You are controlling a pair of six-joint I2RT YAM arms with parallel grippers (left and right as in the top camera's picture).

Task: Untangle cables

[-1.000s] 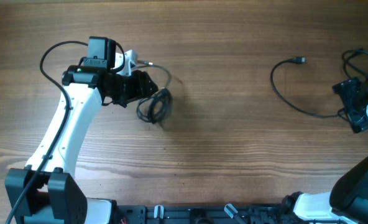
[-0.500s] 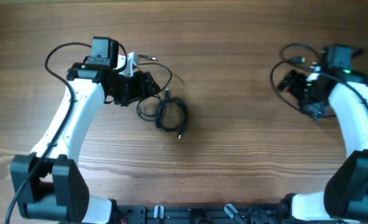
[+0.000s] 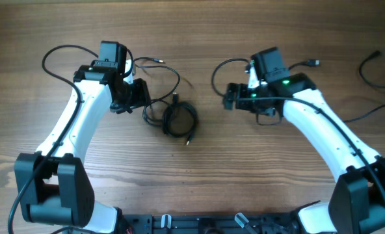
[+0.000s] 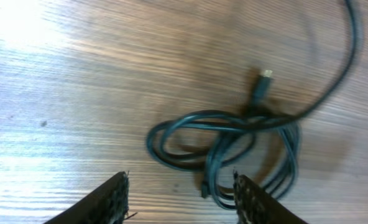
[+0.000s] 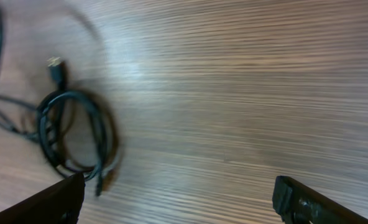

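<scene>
**A:** What has just changed?

**B:** Two things. The cable bundle (image 3: 176, 119) was bunched tight against the left gripper (image 3: 144, 97) a second ago. Now it lies free on the bench (image 3: 244, 169) just beside that gripper, slumped into wider loops, with one plug end (image 3: 188, 140) flung out below it. And the right arm, which sat at the far right edge, has swung in to the middle.

**A:** State of the grippers?

**B:** The left gripper is spread and holds nothing. Its wrist view shows both fingertips apart with bare wood between them and the bundle (image 4: 234, 149) lying just ahead. The right gripper (image 3: 228, 97) is spread wide, also empty. It faces the bundle (image 5: 75, 134) from the other side and is not yet touching it.

**A:** And for the task?

**B:** My reading is that the knot is set down between the two arms, so each can take a strand and pull apart. The loops still cross one another (the wrist views show several strands overlapping), so the untangling is not done. A second cable (image 3: 314, 63) lies apart, right of the arm, and it looks already separated.
</scene>
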